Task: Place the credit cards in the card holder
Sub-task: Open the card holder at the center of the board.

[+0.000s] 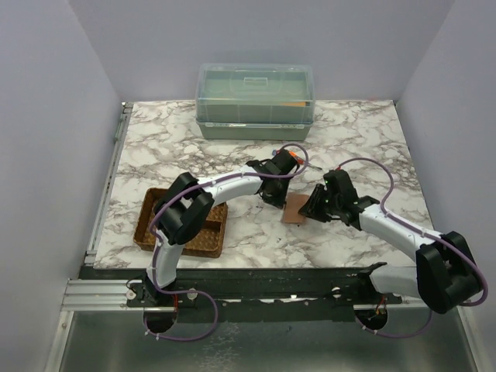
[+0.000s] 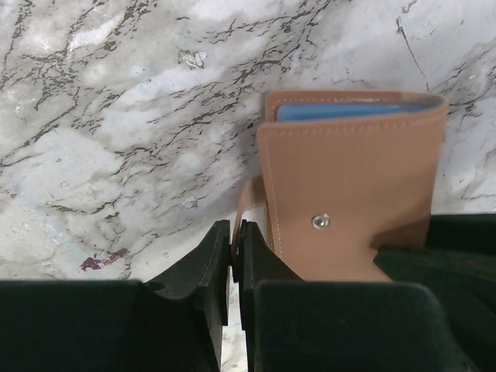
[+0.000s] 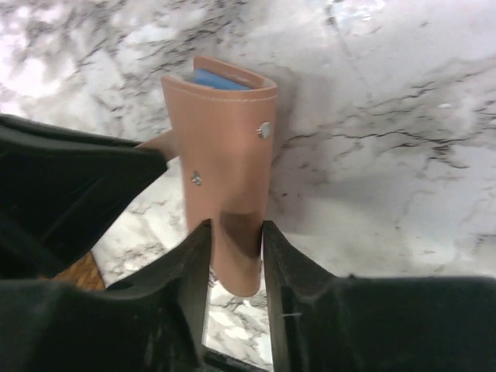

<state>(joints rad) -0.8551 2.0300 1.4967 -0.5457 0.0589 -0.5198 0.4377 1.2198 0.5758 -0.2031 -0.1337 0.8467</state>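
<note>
One card holder (image 3: pixel 225 155) between right jaws

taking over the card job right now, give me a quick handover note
Grippers: the left gripper is pinched nearly shut on the side tab of the card holder. The right gripper flanks its near end; clamped or not, I cannot tell.
Where: the card holder is mid marble table, between both grippers.
Done: one blue card sits inside it.
To do: no other cards show. The woven tray is partly hidden by the left arm, so check there.
</note>
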